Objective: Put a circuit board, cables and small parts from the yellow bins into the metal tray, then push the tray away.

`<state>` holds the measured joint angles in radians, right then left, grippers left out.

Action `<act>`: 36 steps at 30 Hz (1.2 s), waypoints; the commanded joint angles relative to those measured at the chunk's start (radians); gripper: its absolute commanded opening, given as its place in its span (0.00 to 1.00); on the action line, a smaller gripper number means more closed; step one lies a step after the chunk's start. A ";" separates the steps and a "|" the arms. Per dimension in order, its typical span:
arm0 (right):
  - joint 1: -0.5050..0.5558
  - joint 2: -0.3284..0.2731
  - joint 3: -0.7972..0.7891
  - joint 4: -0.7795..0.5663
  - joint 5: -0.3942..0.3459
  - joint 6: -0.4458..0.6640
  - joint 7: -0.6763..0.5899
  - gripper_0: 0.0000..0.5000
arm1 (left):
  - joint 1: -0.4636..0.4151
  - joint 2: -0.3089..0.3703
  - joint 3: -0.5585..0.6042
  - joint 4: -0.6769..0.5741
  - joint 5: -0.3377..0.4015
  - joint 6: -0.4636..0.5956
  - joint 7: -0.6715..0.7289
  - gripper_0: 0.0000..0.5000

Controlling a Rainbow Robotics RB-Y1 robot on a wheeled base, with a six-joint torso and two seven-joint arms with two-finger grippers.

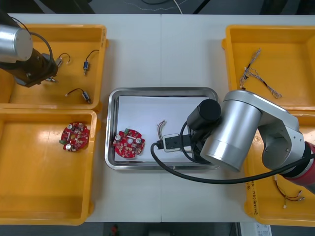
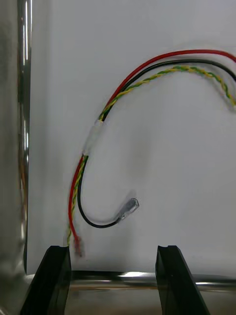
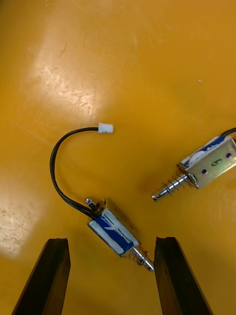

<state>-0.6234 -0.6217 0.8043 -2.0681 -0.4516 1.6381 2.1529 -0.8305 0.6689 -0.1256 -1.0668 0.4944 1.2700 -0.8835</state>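
Left gripper (image 3: 112, 241), fingers spread and empty, hangs over a small metal part (image 3: 114, 232) in the far left yellow bin (image 3: 147, 59); it looks hard, dense, slick, so pinch the blue-wrapped body, not the thin lead or sprung pin. Second part (image 3: 209, 165) lies near one finger. Right gripper (image 2: 114, 248), also released, sits over the cable (image 2: 123, 91) in the metal tray (image 1: 162, 91).

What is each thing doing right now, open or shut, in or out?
Left gripper: open, over a small metal part in the far left yellow bin.
Right gripper: open, over the metal tray.
Red and yellow cable: loose in the tray, ungripped.
Circuit board: flat in the tray.
Second circuit board: in the near left bin.
Metal tray: between the bins, not pushed away yet.
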 commanded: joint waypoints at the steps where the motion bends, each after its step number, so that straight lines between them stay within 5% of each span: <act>1: -0.021 0.027 -0.013 -0.063 0.041 0.022 -0.001 1.00 | -0.071 -0.022 -0.009 0.042 -0.023 -0.041 -0.014 1.00; 26: -0.022 0.066 -0.339 -0.227 0.082 0.282 0.004 1.00 | -0.062 -0.029 -0.022 0.094 0.001 -0.063 -0.028 1.00; 27: -0.022 0.065 -0.359 -0.237 0.082 0.282 0.004 1.00 | -0.061 -0.029 -0.025 0.094 0.001 -0.063 -0.028 0.82; 28: -0.022 0.063 -0.385 -0.248 0.082 0.282 0.004 1.00 | -0.061 -0.031 -0.026 0.094 0.001 -0.063 -0.028 0.38; 29: -0.022 0.063 -0.385 -0.248 0.082 0.282 0.004 1.00 | -0.061 -0.031 -0.026 0.094 0.001 -0.063 -0.028 0.38; 30: -0.022 0.062 -0.425 -0.259 0.080 0.282 0.008 1.00 | -0.062 -0.031 -0.026 0.094 0.004 -0.063 -0.028 0.00; 36: -0.022 0.007 -0.524 -0.262 0.060 0.282 0.013 1.00 | -0.061 -0.031 -0.026 0.094 0.012 -0.061 -0.029 0.00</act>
<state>-0.6234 -0.5702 0.3429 -2.3035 -0.3789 1.9166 2.1530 -0.8520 0.6488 -0.1328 -0.9658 0.4950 1.2171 -0.8837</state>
